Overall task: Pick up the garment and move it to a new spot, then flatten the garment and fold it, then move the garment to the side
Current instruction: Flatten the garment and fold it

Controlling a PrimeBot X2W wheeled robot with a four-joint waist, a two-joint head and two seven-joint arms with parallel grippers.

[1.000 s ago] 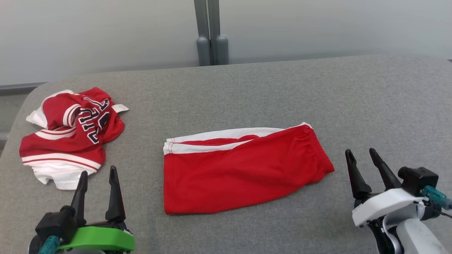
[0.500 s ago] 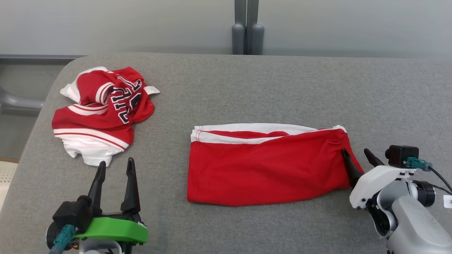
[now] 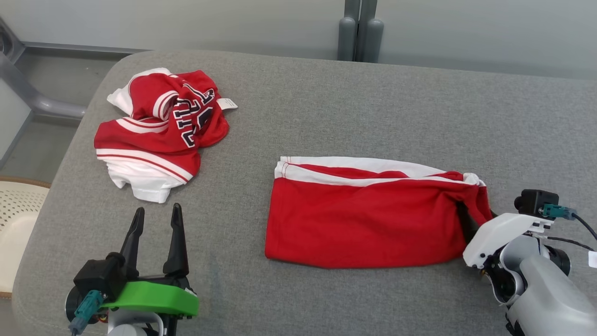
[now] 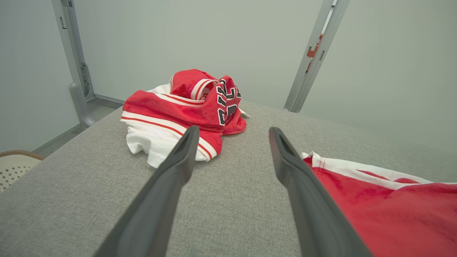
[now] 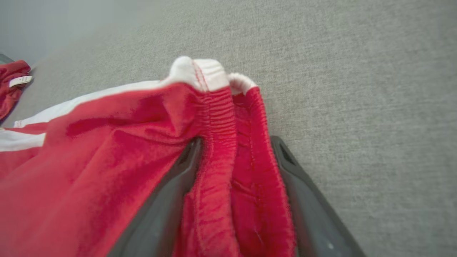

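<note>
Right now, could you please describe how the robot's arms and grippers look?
The left gripper has two long, dark, tapering fingers on a bright green mount, with a black camera block and teal connector. The right gripper has matching fingers on a white mount, a black camera block, a teal connector with a thin black cable, and a pale grey forearm.

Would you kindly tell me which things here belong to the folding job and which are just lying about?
Job: red shorts; right end effector, straddling their waistband.
Lying about: crumpled red-and-white jersey; left end effector, open and idle.
</note>
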